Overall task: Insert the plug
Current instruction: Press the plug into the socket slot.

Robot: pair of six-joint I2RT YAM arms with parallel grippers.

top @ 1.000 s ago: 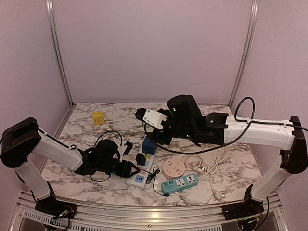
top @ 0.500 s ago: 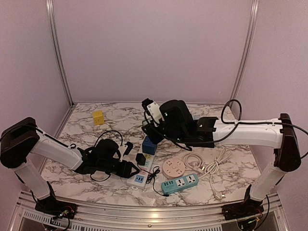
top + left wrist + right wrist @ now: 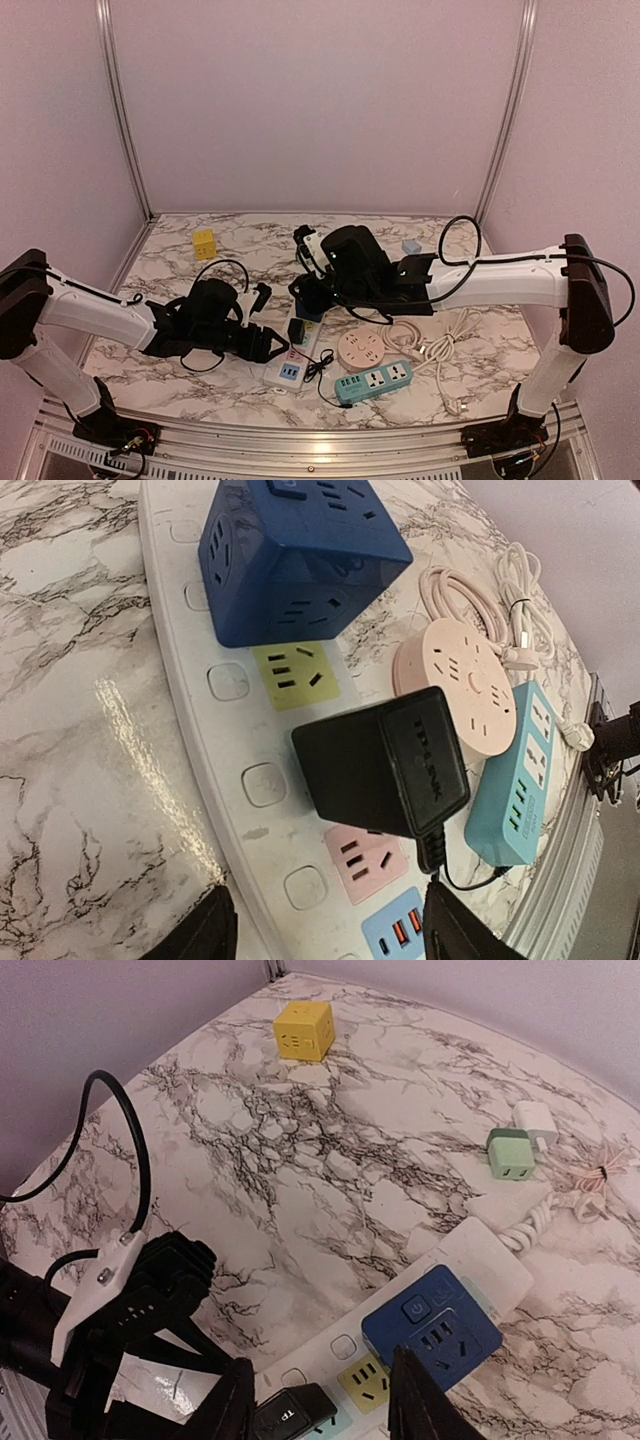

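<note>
Left claw (image 3: 330, 927) — two dark fingers apart, gripping nothing, low at the near end of the strip (image 3: 190, 730). Right claw (image 3: 325, 1400) also apart, hanging over the strip's middle; no grip on anything.

Plug (image 3: 385, 765): matt black block with rounded corners and a thin black cord off its near end. It stands on the strip between the yellow and pink outlets; how deep the prongs sit cannot be told.

Strip: long, glossy white plastic with a rounded edge and square buttons along one side. Blue cube (image 3: 300, 555), matt with slotted faces, sits on its far end, just beside the plug. Tabletop (image 3: 60, 680) is polished, marble-patterned, grey-veined.

Room: open marble along the strip's button side. On the other side, a round pink hub (image 3: 465, 680) and a teal bar (image 3: 515, 780) lie near. Yellow cube (image 3: 303, 1028) is well apart, toward the back wall.

Left arm (image 3: 100, 320) lies low, stretched rightward; right arm (image 3: 490, 280) reaches in level — wrist bent down by the blue cube.
</note>
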